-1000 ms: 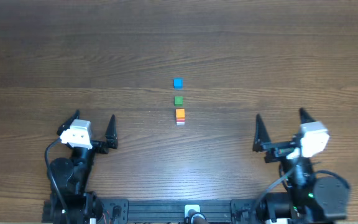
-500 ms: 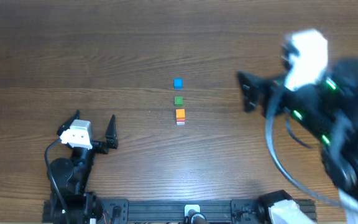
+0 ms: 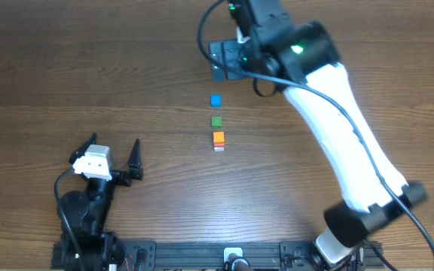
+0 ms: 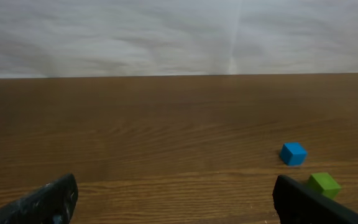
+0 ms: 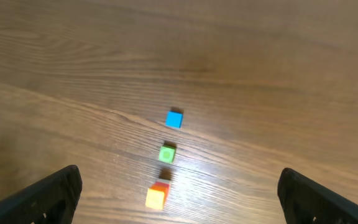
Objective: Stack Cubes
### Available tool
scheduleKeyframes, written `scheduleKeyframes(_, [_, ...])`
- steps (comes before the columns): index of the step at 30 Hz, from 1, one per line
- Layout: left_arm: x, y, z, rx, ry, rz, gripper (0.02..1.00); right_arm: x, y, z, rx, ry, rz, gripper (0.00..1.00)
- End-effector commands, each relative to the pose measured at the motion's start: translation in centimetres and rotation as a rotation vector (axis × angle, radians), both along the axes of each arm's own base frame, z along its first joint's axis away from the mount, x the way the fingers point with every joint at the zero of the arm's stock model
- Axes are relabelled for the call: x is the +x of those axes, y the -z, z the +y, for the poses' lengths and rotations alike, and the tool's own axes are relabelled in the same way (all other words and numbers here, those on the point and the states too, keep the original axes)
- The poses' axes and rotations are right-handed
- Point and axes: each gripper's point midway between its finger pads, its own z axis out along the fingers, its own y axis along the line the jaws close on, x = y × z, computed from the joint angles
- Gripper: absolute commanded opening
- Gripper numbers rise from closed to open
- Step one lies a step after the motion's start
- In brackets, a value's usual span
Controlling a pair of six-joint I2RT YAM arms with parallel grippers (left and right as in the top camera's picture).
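Three small cubes lie in a line at the table's middle: a blue cube (image 3: 215,100) farthest from the bases, a green cube (image 3: 216,121), then an orange cube (image 3: 218,138) with a pale and red strip showing under its near side. My right gripper (image 3: 218,62) hangs open high above the table beyond the blue cube. Its wrist view looks down on the blue cube (image 5: 174,119), green cube (image 5: 167,154) and orange cube (image 5: 157,195). My left gripper (image 3: 111,154) stands open near its base, well left of the cubes, with the blue cube (image 4: 293,154) and green cube (image 4: 323,184) off to its side.
The wooden table (image 3: 89,68) is bare around the cubes. The right arm's white link (image 3: 345,143) slants across the right half of the table. A pale wall (image 4: 166,37) rises behind the table's far edge.
The right arm moved from its place at the bottom right and swung forward and left, until its gripper came above the line of cubes. The left arm and the cubes stayed still.
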Motion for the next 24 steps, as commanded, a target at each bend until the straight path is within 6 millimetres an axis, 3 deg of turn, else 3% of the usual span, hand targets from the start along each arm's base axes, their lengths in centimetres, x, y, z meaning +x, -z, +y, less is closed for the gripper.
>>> scheduleKeyframes(1, [-0.1, 0.1, -0.3, 0.014, 0.015, -0.003, 0.998, 1.3, 3.7, 1.8, 0.023, 0.129, 0.087, 0.993])
scheduleKeyframes(6, [-0.1, 0.1, -0.3, 0.014, 0.015, -0.003, 1.0, 1.7, 9.1, 3.8, -0.011, 0.167, 0.195, 0.993])
scheduleKeyframes(11, [-0.1, 0.1, -0.3, 0.013, 0.015, -0.003, 1.0, -0.6, 14.4, 5.0, -0.045, 0.175, 0.398, 0.991])
scheduleKeyframes(24, [-0.1, 0.1, -0.3, 0.014, 0.015, -0.003, 1.0, -3.0, 22.8, 4.9, -0.088, 0.205, 0.529, 0.991])
